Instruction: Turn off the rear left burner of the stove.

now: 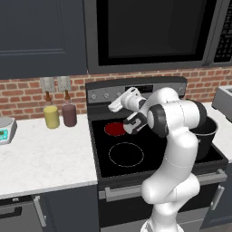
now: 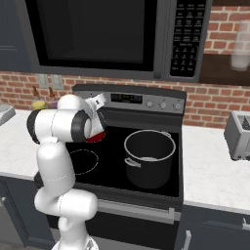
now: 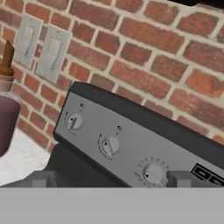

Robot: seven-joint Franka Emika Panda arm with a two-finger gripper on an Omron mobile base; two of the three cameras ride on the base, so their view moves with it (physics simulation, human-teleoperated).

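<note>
Stove (image 1: 149,159) work comes first, and it starts at the gripper (image 3: 112,179). In the hand view its two small light grey tips sit wide apart with nothing between them, so it is open. It hangs close in front of the grey back panel (image 3: 131,144), not touching it. Three round knobs are in a row there: the left knob (image 3: 75,121), the middle knob (image 3: 110,145) and the right knob (image 3: 153,173), which is nearest the tips. A dark bottle (image 3: 6,118) stands off to one side by the brick wall (image 3: 144,57).

The rear left burner (image 1: 115,128) glows red on the black glass, just under the arm's wrist, so it looks to be on. In front of it is a bigger white ring (image 1: 126,154). A black pot (image 2: 149,157) sits on the other side.

I cannot tell which knob runs the red burner; the small marks are too blurry. To do this well, line the tips up on either side of one knob, move in slowly, squeeze, then twist. Watch the red go dark.
</note>
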